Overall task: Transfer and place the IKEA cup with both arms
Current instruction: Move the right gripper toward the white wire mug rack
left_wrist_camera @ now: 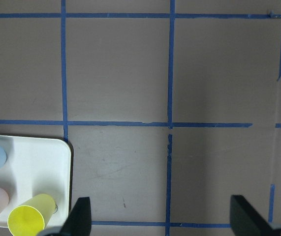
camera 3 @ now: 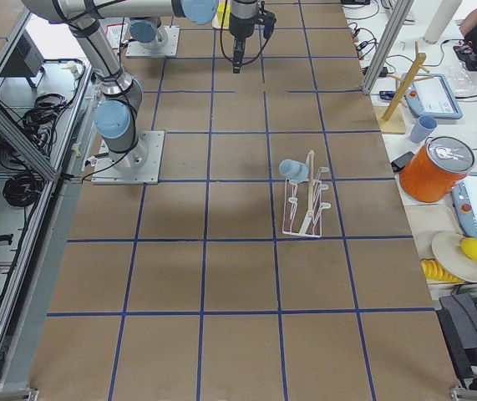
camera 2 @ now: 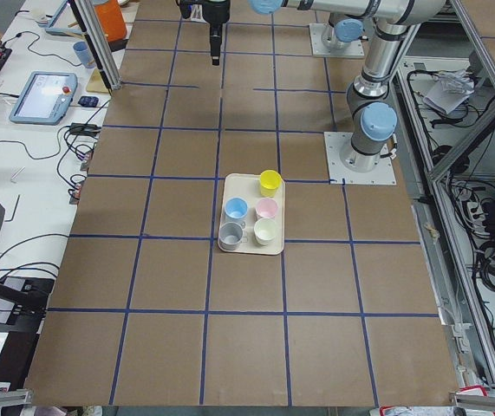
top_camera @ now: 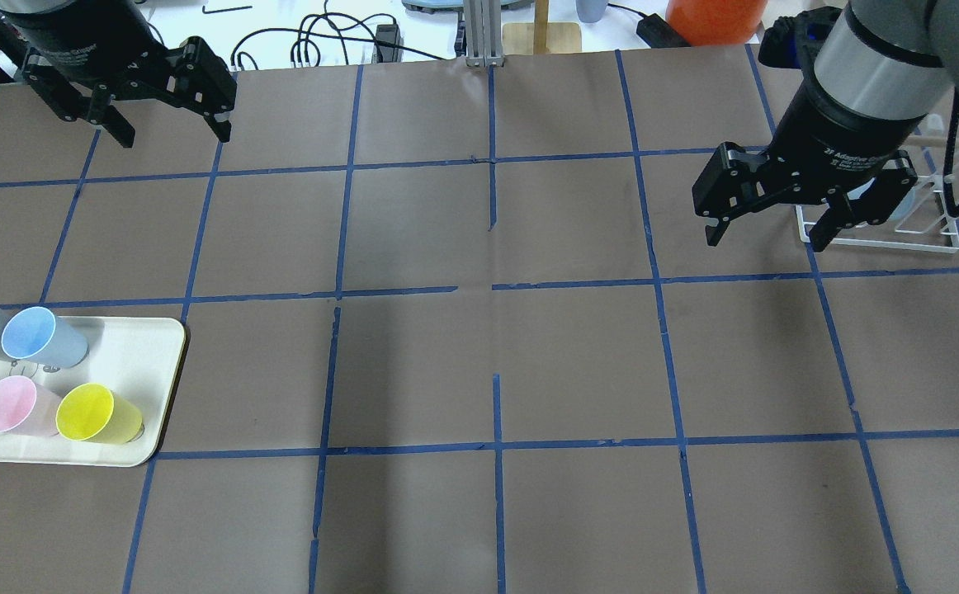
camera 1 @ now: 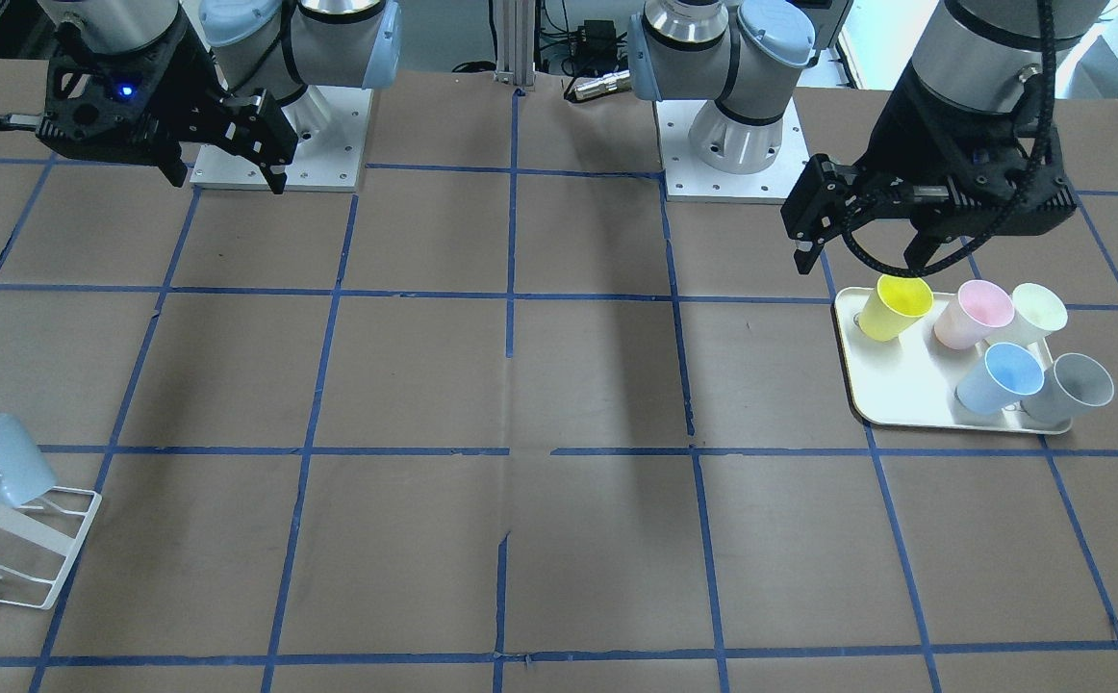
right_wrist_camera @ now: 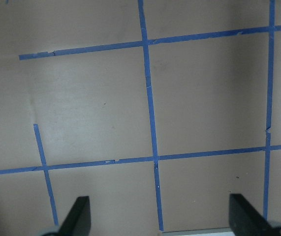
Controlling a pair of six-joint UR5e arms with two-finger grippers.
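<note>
The IKEA cup (camera 1: 1, 472), very pale blue, sits upside down and tilted on a white wire rack (camera 1: 35, 553). It also shows in the exterior right view (camera 3: 292, 170). In the overhead view the right gripper hides most of it. My right gripper (camera 1: 228, 181) (top_camera: 767, 241) hangs open and empty high above the table, away from the rack. My left gripper (camera 1: 862, 252) (top_camera: 174, 134) is open and empty, high above the table beside the tray. Both wrist views show jaws wide apart over bare table.
The cream tray holds a yellow cup (camera 1: 894, 306), a pink cup (camera 1: 973, 314), a pale green cup (camera 1: 1038, 313), a more saturated light-blue cup (camera 1: 1000, 377) and a grey cup (camera 1: 1079, 387). The brown table has blue tape grid lines. An orange container (top_camera: 710, 21) stands beyond the table's far edge.
</note>
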